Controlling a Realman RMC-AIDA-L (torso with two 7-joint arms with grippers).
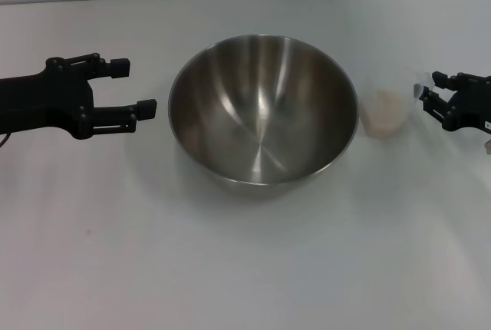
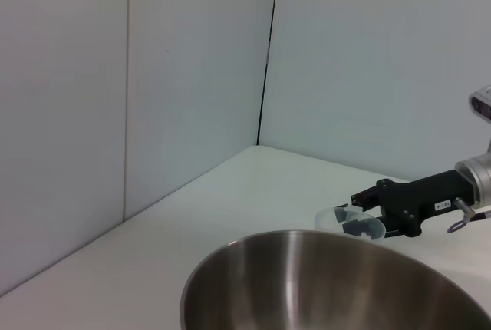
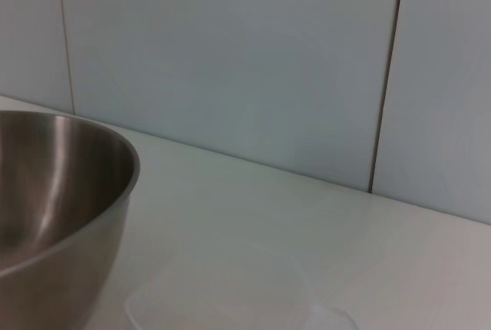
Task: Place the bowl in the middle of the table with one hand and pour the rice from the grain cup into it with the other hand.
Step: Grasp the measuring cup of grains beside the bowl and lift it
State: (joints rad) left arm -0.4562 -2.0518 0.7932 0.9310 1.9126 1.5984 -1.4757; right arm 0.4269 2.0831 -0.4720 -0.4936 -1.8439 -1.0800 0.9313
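- Seeing my left pincer [image 1: 132,85] spread open just left of the bowl [image 1: 262,107], apart from it on the worktop [image 1: 245,268].
- My right pincer [image 1: 430,94] gapes beside the grain cup [image 1: 383,113] of rice [image 1: 383,104], right of the bowl.

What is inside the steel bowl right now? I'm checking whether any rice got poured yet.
The bowl shows only its bare shiny inside. The rice sits in the grain cup beside it. Nothing covers the bowl's interior.

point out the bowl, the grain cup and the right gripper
bowl [image 1: 262,107], head view, shiny inner wall
grain cup [image 1: 383,112], head view, rice-filled middle
right gripper [image 1: 426,97], head view, between its fingertips
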